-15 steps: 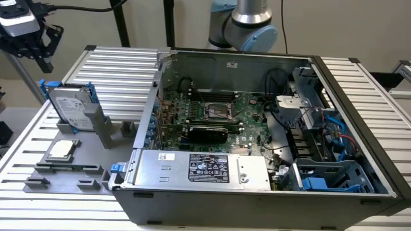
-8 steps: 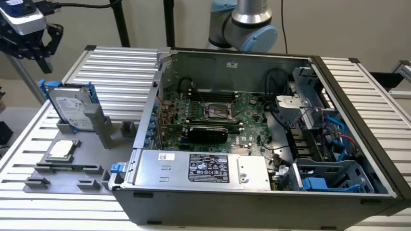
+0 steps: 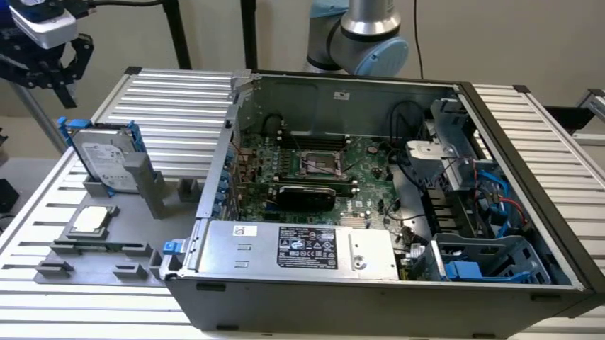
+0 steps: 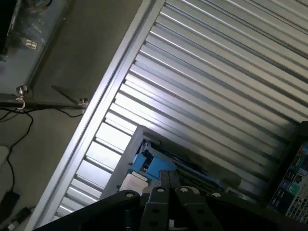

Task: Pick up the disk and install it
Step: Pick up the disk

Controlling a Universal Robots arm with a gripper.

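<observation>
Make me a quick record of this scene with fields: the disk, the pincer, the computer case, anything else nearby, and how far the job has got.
disk: standing on edge in a grey holder on the slatted table, to the exterior view's left of the case
pincer: up above the disk, apart from it
computer case: open, motherboard exposed
nearby: small square silver chip lying flat on a grey fixture
progress: disk not yet picked up
</observation>
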